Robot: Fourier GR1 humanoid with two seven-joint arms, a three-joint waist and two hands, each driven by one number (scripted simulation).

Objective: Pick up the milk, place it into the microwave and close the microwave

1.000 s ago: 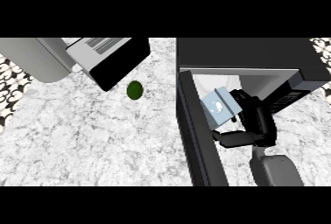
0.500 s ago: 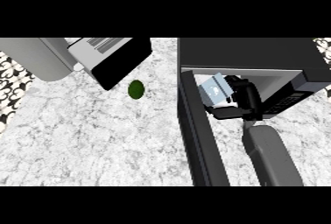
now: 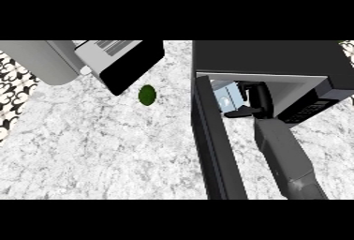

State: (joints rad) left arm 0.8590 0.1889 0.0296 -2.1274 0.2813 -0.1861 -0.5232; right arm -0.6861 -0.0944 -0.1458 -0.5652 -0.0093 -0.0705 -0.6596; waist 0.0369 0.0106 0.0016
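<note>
The milk carton [image 3: 226, 96], pale blue and white, stands just inside the open mouth of the black microwave [image 3: 269, 58]. My right hand [image 3: 257, 99] is curled round the carton's right side, thumb below it, with the grey forearm running down to the lower right. The microwave door [image 3: 216, 140] hangs open, swung toward me at the left of the opening. The carton's far part is hidden under the microwave's top. My left hand shows in no view.
A green oval item [image 3: 146, 94] lies on the marble counter [image 3: 97, 150] left of the door. A grey and black appliance [image 3: 104, 58] sits at the back left. The microwave's button panel [image 3: 307, 108] is right of my hand.
My right hand has carried the milk upward and deeper into the microwave's opening, and the forearm has stretched out after it.
</note>
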